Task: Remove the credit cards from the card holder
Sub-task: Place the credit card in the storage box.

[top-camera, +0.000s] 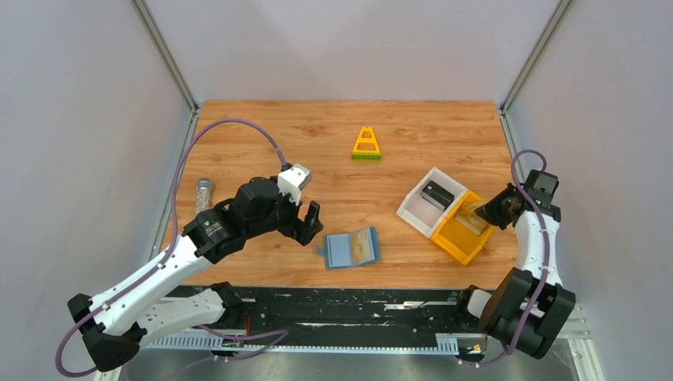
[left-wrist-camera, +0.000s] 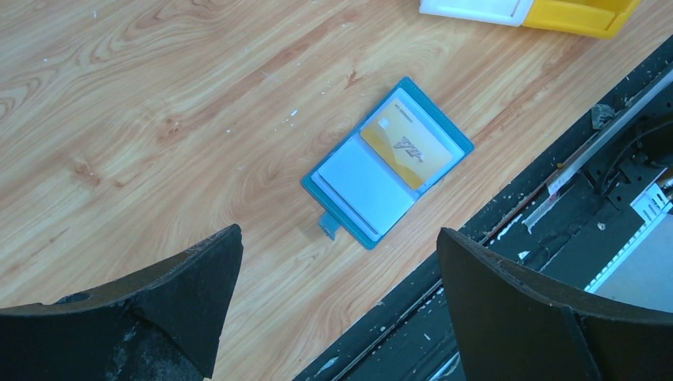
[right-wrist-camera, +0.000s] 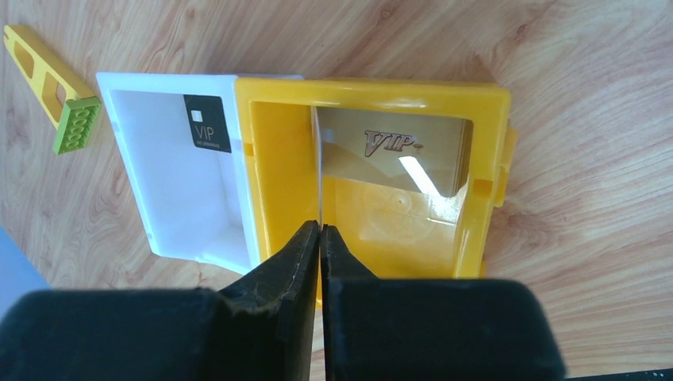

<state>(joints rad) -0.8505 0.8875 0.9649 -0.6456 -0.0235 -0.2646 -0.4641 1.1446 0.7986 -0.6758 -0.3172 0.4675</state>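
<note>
Card holder (top-camera: 340, 250) lay open on the surface (top-camera: 317, 143) with 1 yellow card (left-wrist-camera: 409, 147) still pocketed. Left end effector (left-wrist-camera: 340, 254) was just beside it, spread apart. Right end effector (right-wrist-camera: 320, 238) was pinched together, seemingly on a gold VIP card (right-wrist-camera: 397, 155) in the yellow bin (right-wrist-camera: 278, 159). Only the right wrist view showed VIP lettering on the black card (right-wrist-camera: 206, 123) in the white bin (right-wrist-camera: 174, 198). Toy (top-camera: 366, 144) and vial (top-camera: 204, 193) lay well apart.

Slate-blue bifold card holder (top-camera: 351, 248) near wooden table (top-camera: 262, 135) front; white plastic bin (top-camera: 413, 208) touching yellow plastic bin (top-camera: 456, 238) to its right; yellow triangular toy (top-camera: 366, 144) behind.
</note>
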